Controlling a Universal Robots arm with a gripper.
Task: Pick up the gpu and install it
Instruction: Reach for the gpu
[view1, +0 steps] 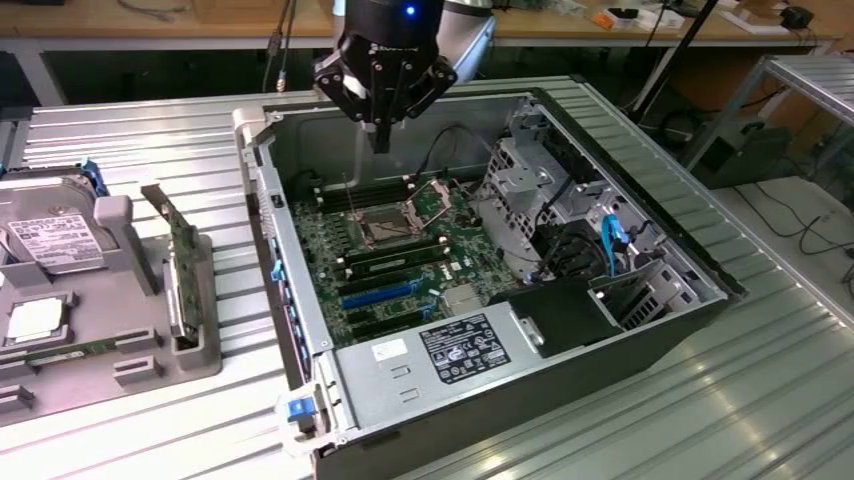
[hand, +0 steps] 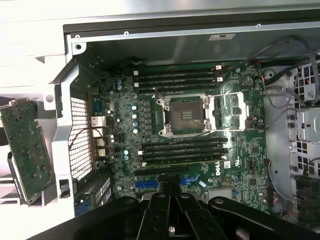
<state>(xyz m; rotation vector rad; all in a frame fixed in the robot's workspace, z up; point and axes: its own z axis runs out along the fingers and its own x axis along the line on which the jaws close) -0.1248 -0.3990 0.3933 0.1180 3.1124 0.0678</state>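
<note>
Black claw-fingered gripper (view1: 380, 138) hovering over open black-and-silver metal computer case (view1: 262, 210), fingers clenched together, grasping nothing. Thin green circuit-board gpu (view1: 179, 262) standing edge-up (in grey plastic holder (view1: 200, 352)) beside case.

The claw (hand: 171, 195), fingers pressed together, hangs over the open computer case (hand: 200, 35) and its green motherboard (hand: 240, 165). Its tip sits high above the processor socket. Dark memory slots (hand: 182, 150) flank the open processor socket (hand: 186, 116). The gpu (hand: 25, 145) sits outside the case, beyond the perforated rear panel (hand: 79, 137).
</note>
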